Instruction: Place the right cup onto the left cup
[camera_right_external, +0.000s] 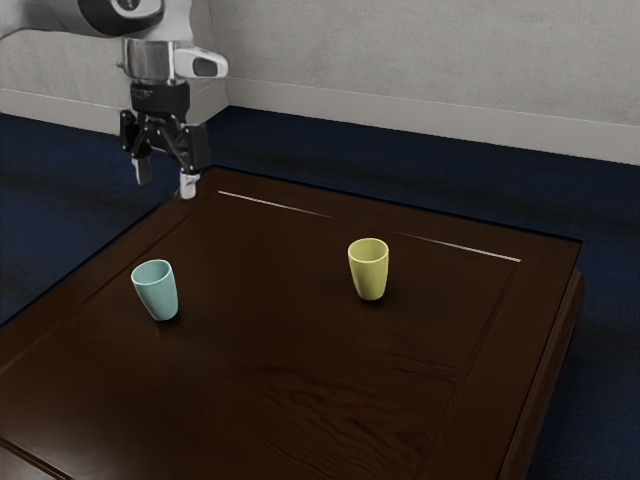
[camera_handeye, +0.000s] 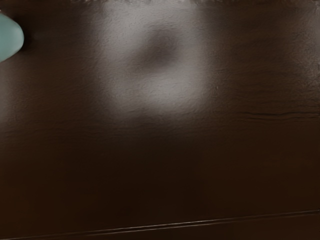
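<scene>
Clearly, the end effector (camera_right_external: 166, 178) is spread, empty; it should centre over the exterior view's right cup (camera_right_external: 369, 272) before descending.

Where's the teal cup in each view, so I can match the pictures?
Exterior view: the teal cup stands toward the exterior view's left, across from the yellow cup.
Wrist view: partly cut off by the picture's edge, beside the pale glare.
Shared landmark: the dark brown tabletop.
</scene>
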